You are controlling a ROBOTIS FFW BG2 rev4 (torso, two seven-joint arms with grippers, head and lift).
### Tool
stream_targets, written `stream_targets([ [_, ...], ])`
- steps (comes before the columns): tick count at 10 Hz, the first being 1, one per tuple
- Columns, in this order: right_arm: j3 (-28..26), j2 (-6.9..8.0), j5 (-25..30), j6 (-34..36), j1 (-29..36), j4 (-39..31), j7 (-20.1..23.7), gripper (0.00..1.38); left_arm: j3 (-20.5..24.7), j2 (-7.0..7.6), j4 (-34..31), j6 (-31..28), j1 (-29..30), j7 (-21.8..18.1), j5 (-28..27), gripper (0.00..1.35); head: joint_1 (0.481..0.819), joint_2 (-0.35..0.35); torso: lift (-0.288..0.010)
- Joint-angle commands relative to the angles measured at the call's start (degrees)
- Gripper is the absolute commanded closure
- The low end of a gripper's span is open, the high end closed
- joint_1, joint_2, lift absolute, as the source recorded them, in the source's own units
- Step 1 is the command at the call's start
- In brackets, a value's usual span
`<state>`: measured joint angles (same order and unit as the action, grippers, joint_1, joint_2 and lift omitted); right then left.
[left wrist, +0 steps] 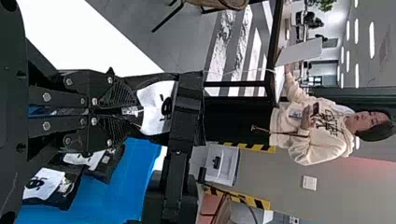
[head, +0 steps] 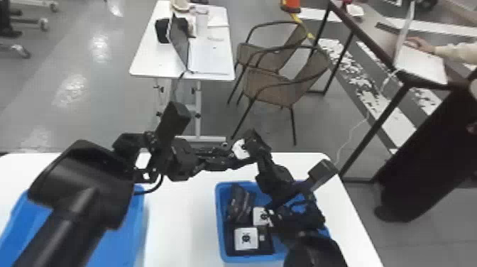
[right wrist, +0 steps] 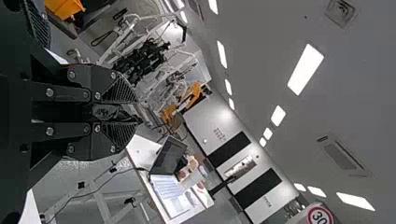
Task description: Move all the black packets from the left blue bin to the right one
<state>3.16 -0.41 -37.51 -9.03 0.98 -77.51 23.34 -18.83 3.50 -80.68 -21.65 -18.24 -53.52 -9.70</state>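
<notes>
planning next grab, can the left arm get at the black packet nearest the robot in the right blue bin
Probably not right now: the left gripper is closed on another packet, and the right arm hangs over part of the bin.

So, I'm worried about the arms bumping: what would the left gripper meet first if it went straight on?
Most likely the right gripper, lying straight across its path just beyond the black packet at the left gripper's tips; how much room remains is unclear.
</notes>
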Motion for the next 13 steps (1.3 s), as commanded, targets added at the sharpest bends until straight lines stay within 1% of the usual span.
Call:
stream_targets([
  [1, 0.0, 0.06, -0.81, -0.73, 0.17, 0.25, -0.04, 1.28, 1.25, -0.25, 0.0, 0.2, 0.58, 0.7, -0.05, 0.7, 0.695, -0.194, 0.0],
  [2, -0.79, 0.06, -1.16, -1.34, 0.26, 0.51, -0.31, 1.28, 3.62, -0.34, 0.0, 0.2, 1.99, 0.87, -0.14, 0.39, 0.695, -0.193, 0.0],
  [3, -2.37, -0.03, -1.08, -1.34, 0.78, 0.43, -0.31, 1.28, 7.23, -0.25, -0.71, -0.33, 4.18, 0.35, 0.3, 0.18, 0.695, -0.189, 0.0],
  [4, -3.95, -0.03, -1.16, -1.34, 1.75, 0.25, -0.31, 1.28, 11.71, -0.16, -3.61, -1.47, 7.35, 0.17, 0.12, 0.08, 0.695, -0.183, 0.0],
  [5, -5.45, -0.03, -1.25, -1.34, 3.42, 0.25, -0.66, 1.28, 16.54, -0.43, -7.21, -2.08, 10.69, 0.35, 0.12, 0.03, 0.695, -0.172, 0.0],
  [6, -6.59, -0.03, -1.87, -1.34, 5.0, 0.69, -1.36, 1.28, 21.38, -0.96, -11.16, -2.7, 14.11, 1.05, 0.12, 0.0, 0.695, -0.156, 0.0],
  [7, -7.56, -0.03, -2.66, -1.34, 6.41, 1.75, -1.98, 1.28, 25.51, -1.48, -14.07, -2.79, 16.75, 1.22, 0.83, 0.0, 0.695, -0.147, 0.0],
  [8, -8.52, -0.03, -2.92, -1.43, 7.29, 3.42, -2.07, 1.27, 28.67, -1.83, -16.44, -3.23, 18.68, 1.58, 2.32, 0.0, 0.695, -0.126, 0.0],
  [9, -9.05, -0.03, -2.92, -1.69, 7.37, 6.23, -2.07, 1.26, 31.05, -1.83, -17.32, -4.9, 19.65, 1.66, 4.6, 0.0, 0.695, -0.106, 0.0],
  [11, -9.4, -0.12, -3.1, -2.48, 5.62, 12.82, -1.98, 1.23, 32.54, -1.66, -18.02, -4.99, 20.27, 1.66, 5.48, 0.0, 0.695, -0.08, 0.0],
  [12, -9.58, -0.29, -3.1, -2.92, 4.21, 15.46, -1.89, 1.05, 32.89, -1.92, -18.72, -5.78, 20.09, 1.93, 5.84, 0.0, 0.695, -0.074, 0.0],
  [13, -9.58, -0.56, -2.92, -4.15, 3.42, 16.69, -1.89, 0.54, 33.16, -2.27, -18.9, -5.78, 20.09, 2.28, 6.36, 0.0, 0.695, -0.073, 0.0],
])
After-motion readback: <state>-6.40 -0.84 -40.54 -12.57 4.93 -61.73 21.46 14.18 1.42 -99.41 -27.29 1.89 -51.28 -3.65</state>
